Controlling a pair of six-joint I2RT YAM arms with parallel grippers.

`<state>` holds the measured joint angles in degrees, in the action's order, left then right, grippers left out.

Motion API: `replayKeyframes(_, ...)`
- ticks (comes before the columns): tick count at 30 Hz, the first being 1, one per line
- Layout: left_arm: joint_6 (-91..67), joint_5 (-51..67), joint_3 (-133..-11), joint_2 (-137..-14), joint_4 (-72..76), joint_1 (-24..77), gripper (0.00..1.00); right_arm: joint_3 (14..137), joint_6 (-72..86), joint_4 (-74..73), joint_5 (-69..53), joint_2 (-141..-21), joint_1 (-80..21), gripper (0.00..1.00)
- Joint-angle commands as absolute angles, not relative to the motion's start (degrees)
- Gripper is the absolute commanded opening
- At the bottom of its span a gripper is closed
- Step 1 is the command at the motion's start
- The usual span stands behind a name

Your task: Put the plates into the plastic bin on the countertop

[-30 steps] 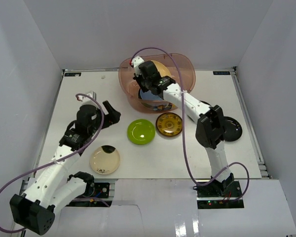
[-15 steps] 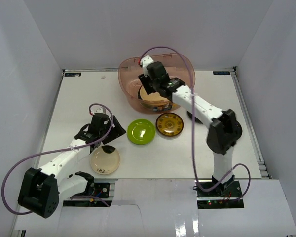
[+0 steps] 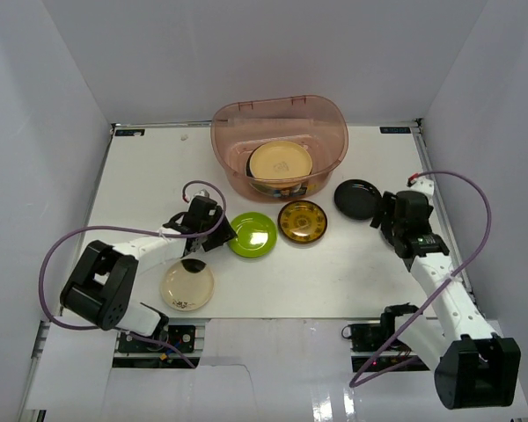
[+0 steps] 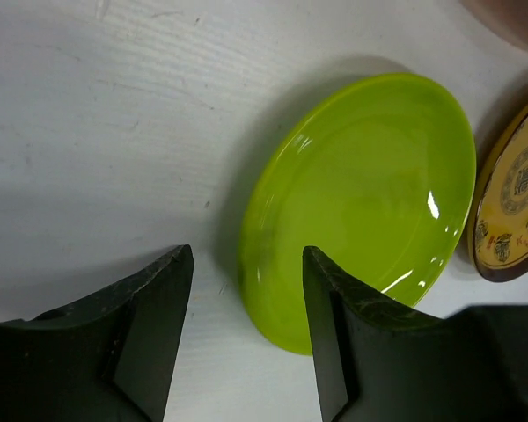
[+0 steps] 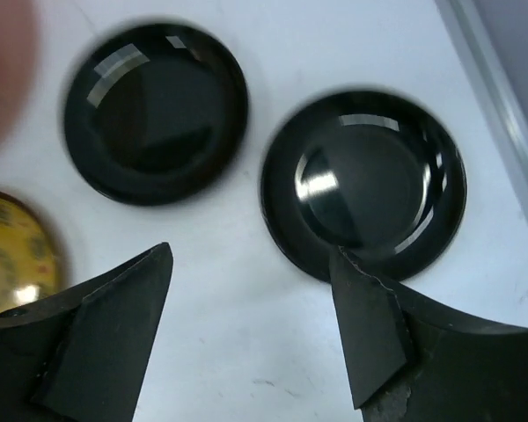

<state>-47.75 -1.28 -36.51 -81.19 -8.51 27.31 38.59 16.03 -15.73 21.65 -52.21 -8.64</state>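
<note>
The plastic bin (image 3: pixel 282 132) stands at the back of the countertop (image 3: pixel 141 176), a peach plate (image 3: pixel 280 163) topmost inside it. A lime green plate (image 3: pixel 252 235) (image 4: pixel 361 202), an amber plate (image 3: pixel 302 221) and a cream plate (image 3: pixel 187 286) lie in front. My left gripper (image 3: pixel 218 230) (image 4: pixel 246 264) is open and straddles the lime plate's near rim. A black plate (image 3: pixel 359 197) (image 5: pixel 156 110) and a second dark plate (image 5: pixel 363 180) lie at the right. My right gripper (image 3: pixel 385 214) (image 5: pixel 251 255) is open just before them, one fingertip (image 5: pixel 356 290) over the second plate's rim.
White walls close in the countertop on three sides. The amber plate (image 4: pixel 515 211) (image 5: pixel 9 255) sits close beside the lime one. A metal rail (image 5: pixel 502 97) runs along the right table edge near the dark plates.
My right gripper opened, left the bin with the peach plate lying inside, and swung right and down to the dark plates. My left gripper moved right to the lime plate, its jaws narrowing.
</note>
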Motion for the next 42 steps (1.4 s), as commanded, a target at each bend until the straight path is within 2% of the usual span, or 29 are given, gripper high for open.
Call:
replayKeyframes(1,-49.1,-4.5,-37.6,-84.0,-5.2,27.9,0.63,34.0,18.7,-14.9,17.8,-53.4,-4.4,0.8)
replayKeyframes(6,-50.4,-6.9,-37.9,-86.5,-3.4,28.8,0.53,32.6,17.2,-13.5,19.2,-61.9,-3.5,0.81)
replayKeyframes(9,-50.0,-9.4,-36.7,-86.4,-2.6,28.8,0.32,34.2,15.6,-13.3,19.2,-67.7,-3.4,0.83)
replayKeyframes(10,-49.8,-10.0,-36.3,-86.2,-2.3,28.9,0.18,35.3,15.4,-13.4,19.6,-70.5,-3.5,0.83)
replayKeyframes(13,-48.9,-11.6,-35.4,-85.4,-1.8,28.9,0.0,36.6,14.5,-13.2,20.8,-75.6,-3.6,0.83)
replayKeyframes(15,-47.7,-11.4,-34.5,-83.5,-2.0,28.9,0.0,37.1,14.3,-13.3,22.2,-78.5,-4.0,0.82)
replayKeyframes(18,-46.7,-9.2,-32.6,-79.2,-2.2,29.0,0.0,37.9,14.1,-13.0,24.0,-81.1,-4.7,0.72)
replayKeyframes(20,-46.1,-7.2,-30.4,-72.2,-3.3,29.1,0.0,38.2,14.0,-12.8,25.3,-82.1,-5.4,0.51)
replayKeyframes(25,-44.2,-4.9,-31.2,-53.7,-10.8,29.9,0.0,39.2,13.8,-13.9,26.5,-81.6,-8.3,0.19)
replayKeyframes(26,-43.9,-4.9,-33.6,-52.0,-13.5,29.9,0.0,39.2,13.8,-13.9,26.6,-81.2,-8.7,0.17)
replayKeyframes(27,-43.5,-4.9,-35.2,-50.6,-14.7,30.0,0.0,39.0,13.7,-13.9,26.6,-80.3,-8.9,0.1)
replayKeyframes(30,-42.5,-4.0,-42.0,-49.4,-17.0,30.1,0.0,39.2,14.0,-15.0,24.7,-76.9,-10.3,0.08)
replayKeyframes(32,-42.1,-3.0,-45.2,-51.1,-17.1,30.1,0.0,38.8,15.3,-15.5,19.2,-73.9,-10.5,0.08)
replayKeyframes(34,-41.3,-3.4,-50.0,-53.6,-16.8,30.1,0.0,38.1,17.7,-15.3,15.3,-68.6,-10.5,0.09)
replayKeyframes(35,-40.2,-3.9,-51.8,-56.7,-16.7,30.1,0.0,37.9,18.6,-15.3,14.2,-66.8,-10.2,0.14)
replayKeyframes(36,-39.8,-4.6,-55.4,-58.3,-16.6,30.1,0.0,37.8,19.7,-15.3,13.6,-63.3,-9.8,0.31)
replayKeyframes(38,-38.4,-6.4,-59.0,-61.6,-15.4,30.1,0.0,36.7,23.2,-14.9,11.3,-60.0,-7.1,0.48)
replayKeyframes(39,-37.9,-6.9,-63.4,-65.5,-15.3,30.1,0.0,36.0,24.7,-14.5,10.3,-56.5,-5.2,0.64)
replayKeyframes(42,-36.0,-9.0,-70.2,-74.6,-15.0,30.0,0.0,30.3,30.8,-11.8,5.0,-50.0,5.9,0.85)
